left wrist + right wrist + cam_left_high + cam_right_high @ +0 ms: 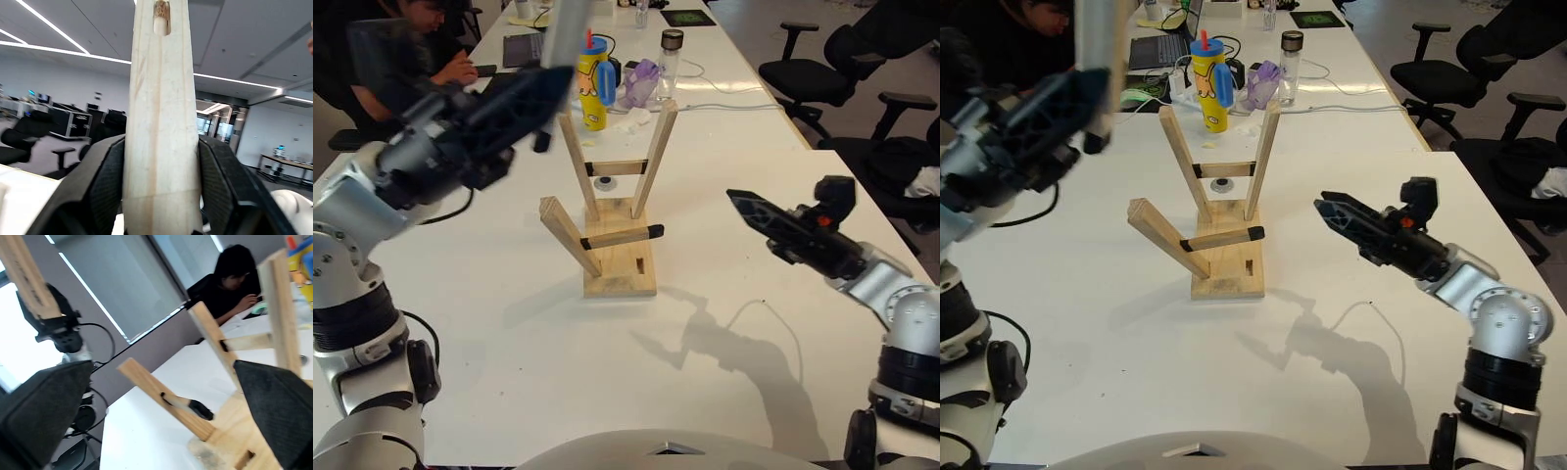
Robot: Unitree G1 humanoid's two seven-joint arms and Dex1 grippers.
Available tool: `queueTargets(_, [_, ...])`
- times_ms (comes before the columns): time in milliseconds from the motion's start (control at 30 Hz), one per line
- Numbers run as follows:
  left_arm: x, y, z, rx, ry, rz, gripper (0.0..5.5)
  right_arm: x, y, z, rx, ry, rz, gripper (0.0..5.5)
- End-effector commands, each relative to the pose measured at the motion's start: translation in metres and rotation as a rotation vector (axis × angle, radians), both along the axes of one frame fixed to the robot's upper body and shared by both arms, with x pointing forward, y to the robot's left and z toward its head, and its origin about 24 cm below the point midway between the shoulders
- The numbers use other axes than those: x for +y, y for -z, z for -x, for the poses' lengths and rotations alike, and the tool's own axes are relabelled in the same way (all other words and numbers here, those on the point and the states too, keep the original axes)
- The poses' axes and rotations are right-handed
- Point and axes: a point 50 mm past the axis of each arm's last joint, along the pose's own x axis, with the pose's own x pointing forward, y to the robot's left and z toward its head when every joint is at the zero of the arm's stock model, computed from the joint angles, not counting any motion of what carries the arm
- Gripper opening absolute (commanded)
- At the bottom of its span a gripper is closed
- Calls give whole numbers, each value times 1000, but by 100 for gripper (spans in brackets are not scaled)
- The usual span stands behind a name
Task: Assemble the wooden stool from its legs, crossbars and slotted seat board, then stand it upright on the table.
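My left gripper (pixel 548 93) is raised high over the surface (pixel 509 333), on the left and above the level of the stool parts, and it is clamped on a loose wooden leg (pixel 570 29) that points upward. The left wrist view gives me that grip close up. The dark fingers (pixel 105 191) press the leg from both sides, and a small slot (pixel 161 22) is cut partway along it.

The slotted seat board (pixel 622 274) lies flat on the surface near the middle. Two legs (pixel 576 162) stand on its far part, leaning apart toward their tops, and a crossbar (pixel 617 167) joins them. A third leg (pixel 570 235) slants out to the left from the board, with a second crossbar (pixel 625 235) running from it toward the right. One slot (pixel 638 262) in the board's near part is open.

My right gripper (pixel 1327 208) hangs above the surface to the right of the board, apart from it, and points toward it. In the head views I cannot judge its jaws well. The right wrist view settles it: the two fingers (pixel 44 406) are spread wide with nothing between them, and the slanted leg and board are in front.

Behind the stool parts stand a yellow bottle (pixel 592 83) and a clear bottle (pixel 669 64).
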Motion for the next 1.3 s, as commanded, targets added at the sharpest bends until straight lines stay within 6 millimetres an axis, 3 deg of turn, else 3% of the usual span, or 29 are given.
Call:
queueTargets(33, [-30,44,10,133,58,-159,208,4,-23,8,-65,-82,-37,532])
queueTargets(167, [-38,84,14,217,87,-283,208,5,-30,18,-75,-157,-81,532])
queueTargets(367, [-36,111,12,268,158,-353,208,3,-33,17,-61,-173,-68,532])
queueTargets(533, [-34,118,15,275,218,-384,208,3,-33,15,-44,-182,-62,532])
queueTargets(1033, [-29,117,17,295,283,-394,208,-6,-20,20,15,-236,-27,274])
queueTargets(1200, [-29,117,18,292,292,-410,208,-7,-17,18,13,-229,-13,205])
queueTargets(1300, [-27,120,19,287,286,-431,208,-7,-15,18,10,-234,-10,203])
